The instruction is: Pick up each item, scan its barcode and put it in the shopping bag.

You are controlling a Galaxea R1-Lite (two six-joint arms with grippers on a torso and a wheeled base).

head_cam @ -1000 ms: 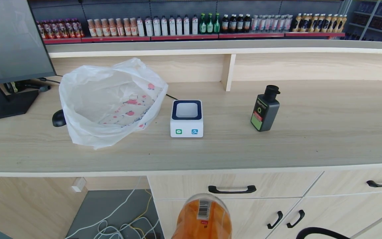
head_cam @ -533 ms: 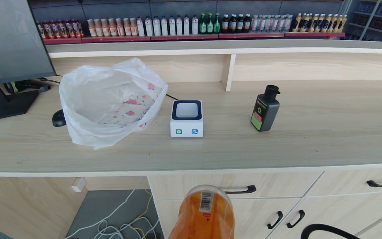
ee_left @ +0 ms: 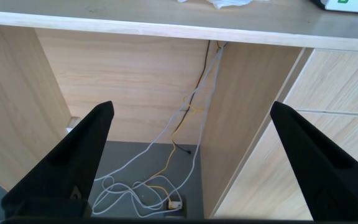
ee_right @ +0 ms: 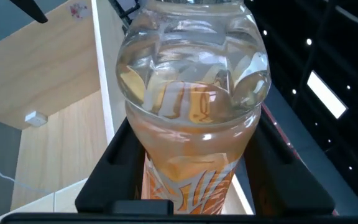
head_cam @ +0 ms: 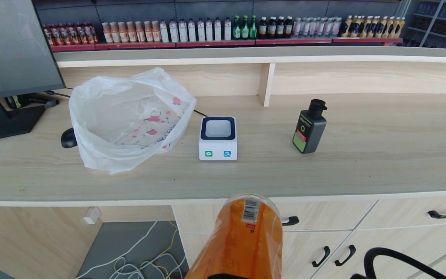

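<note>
Well beyond wooden counter (head_cam: 381,147), bottle shelves (head_cam: 215,42).

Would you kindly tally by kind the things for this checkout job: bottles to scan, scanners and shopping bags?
Bottles: 2 (orange bottle, dark bottle)
Scanner: 1
Shopping bag: 1
Total: 4

orange bottle (head_cam: 246,236): near end cut off in head view; middle hidden between the jaws of the right gripper (ee_right: 194,174).
barcode (head_cam: 250,211): bars too small to tell.
black mouse (head_cam: 68,138): half behind the shopping bag (head_cam: 126,116) (far from both jaws).
scanner (ee_left: 347,4): cut to a corner, beyond the jaws of the left gripper (ee_left: 191,106).
</note>
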